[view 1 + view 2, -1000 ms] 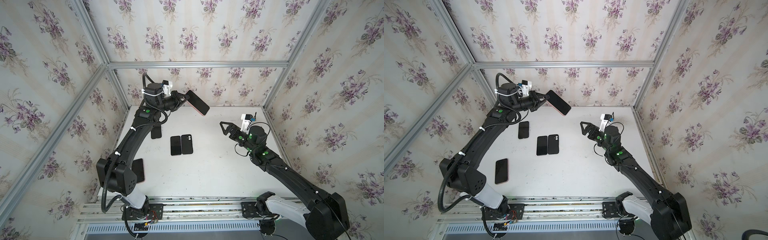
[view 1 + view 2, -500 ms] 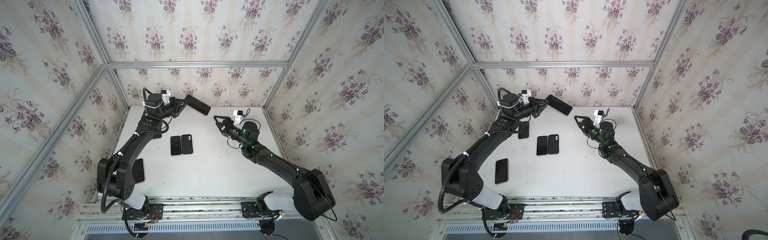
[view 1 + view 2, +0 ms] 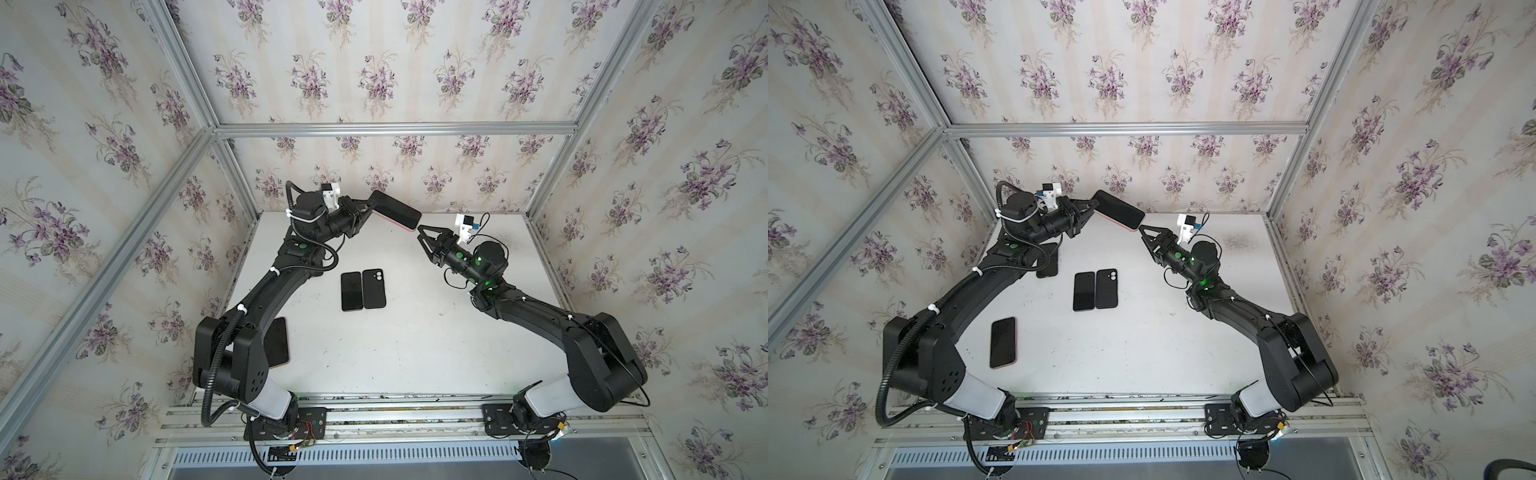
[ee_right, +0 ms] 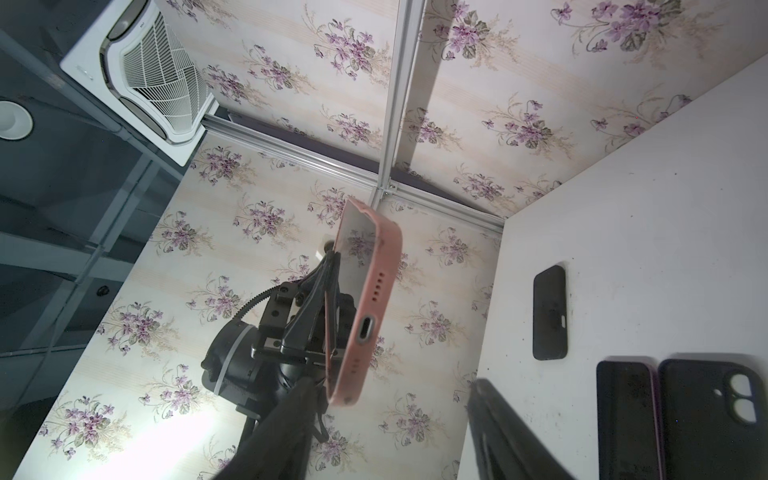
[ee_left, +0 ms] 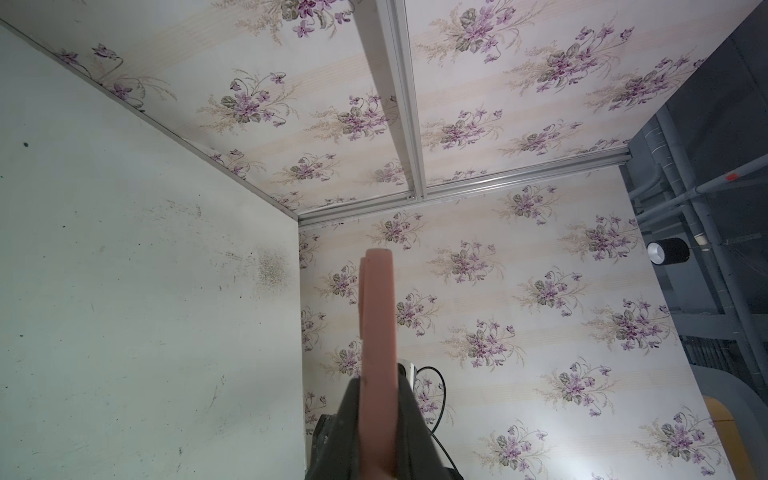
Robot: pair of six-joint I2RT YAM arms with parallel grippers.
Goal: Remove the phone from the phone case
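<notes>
A phone in a pink phone case (image 3: 395, 210) (image 3: 1119, 210) hangs in the air near the back wall, dark screen up. My left gripper (image 3: 368, 208) (image 3: 1090, 208) is shut on one end of it. In the left wrist view the case (image 5: 376, 332) runs edge-on out from between the fingers (image 5: 347, 415). My right gripper (image 3: 420, 232) (image 3: 1142, 230) stands open just off the phone's free end. In the right wrist view the case's port end (image 4: 370, 299) reaches down into the gap by one of the fingers (image 4: 286, 428), apart from the other; the right gripper (image 4: 390, 399) holds nothing.
Two dark phones or cases (image 3: 351, 291) (image 3: 374, 288) lie side by side mid-table. Another lies at the left front (image 3: 1003, 341), and one (image 3: 1047, 266) sits under the left arm. Wallpapered walls and metal frame rails (image 3: 395, 129) close in three sides.
The right gripper has swung left and back up to the phone's free end, its jaws narrowing. The left gripper has tipped the phone a little and lowered it.
</notes>
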